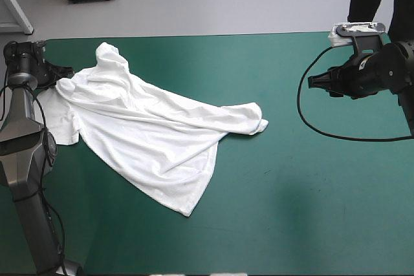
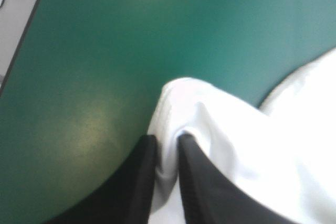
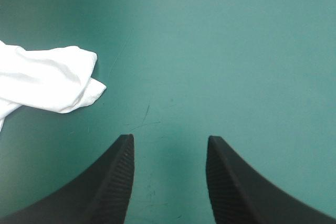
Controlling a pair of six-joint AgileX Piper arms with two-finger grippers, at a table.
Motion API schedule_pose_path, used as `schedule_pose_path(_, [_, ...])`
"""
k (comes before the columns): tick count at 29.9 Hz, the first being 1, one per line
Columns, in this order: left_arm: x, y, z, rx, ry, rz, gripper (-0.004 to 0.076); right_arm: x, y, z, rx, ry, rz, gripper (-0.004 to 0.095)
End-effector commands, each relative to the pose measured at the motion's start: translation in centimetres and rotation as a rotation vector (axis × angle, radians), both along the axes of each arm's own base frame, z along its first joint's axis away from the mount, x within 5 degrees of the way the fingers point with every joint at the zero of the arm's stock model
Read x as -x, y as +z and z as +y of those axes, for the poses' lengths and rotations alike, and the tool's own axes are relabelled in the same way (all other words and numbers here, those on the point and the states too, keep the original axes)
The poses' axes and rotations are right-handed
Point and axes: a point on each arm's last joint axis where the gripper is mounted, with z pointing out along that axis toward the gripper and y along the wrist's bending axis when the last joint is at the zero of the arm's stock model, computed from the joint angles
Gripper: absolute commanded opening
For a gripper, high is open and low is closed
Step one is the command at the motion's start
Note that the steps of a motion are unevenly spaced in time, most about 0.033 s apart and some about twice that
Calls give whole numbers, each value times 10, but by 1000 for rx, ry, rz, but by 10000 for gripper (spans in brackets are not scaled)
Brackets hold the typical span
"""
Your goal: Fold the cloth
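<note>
The white T-shirt (image 1: 145,127) lies stretched and wrinkled across the left half of the teal-green table, one end trailing toward the middle (image 1: 255,121). My left gripper (image 1: 65,81) is at the shirt's far-left end, near the table's left edge. In the left wrist view its black fingers (image 2: 137,182) are all but shut, with a fold of the T-shirt (image 2: 181,103) pinched between them. My right gripper (image 1: 312,82) hovers over bare cover at the far right, well away from the shirt. Its fingers (image 3: 118,177) stand apart with nothing between them; the T-shirt's trailing end (image 3: 58,80) lies ahead and to one side.
Bare teal-green cover (image 1: 310,205) fills the right half and the front of the table. The table's far edge (image 1: 213,35) runs close behind the shirt's upper end. In the left wrist view the table's edge (image 2: 21,51) lies at the upper left, away from the gripper.
</note>
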Motion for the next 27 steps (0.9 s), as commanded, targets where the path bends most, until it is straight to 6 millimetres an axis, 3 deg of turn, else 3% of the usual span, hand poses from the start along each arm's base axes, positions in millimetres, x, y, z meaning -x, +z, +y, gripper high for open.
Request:
schedule_pose_path(1, [12,67,-9,-25,-45,-137,323,11,15,-1,-19,16,-54,414])
schedule_pose_path(4, [20,75,-12,3,-49,-91,423,11,15,-1,-22,17,-53,414])
schedule_pose_path(7, [26,90,-16,28,-53,-106,425,11,15,-1,-22,17,-53,414])
schedule_pose_path(10, [36,118,-26,15,-96,-159,425,12,16,-1,-18,22,-56,414])
schedule_pose_path(15, [64,177,-69,75,-211,-292,424,16,18,-2,-8,26,-68,414])
schedule_pose_path(18, [85,199,-102,81,-295,-307,413,18,20,-2,-9,26,-75,415])
schedule_pose_path(21, [105,202,-139,102,-385,-261,395,22,23,-3,-10,26,-85,415])
schedule_pose_path(27, [169,193,-197,18,-546,-120,386,29,28,-4,-13,26,-107,414])
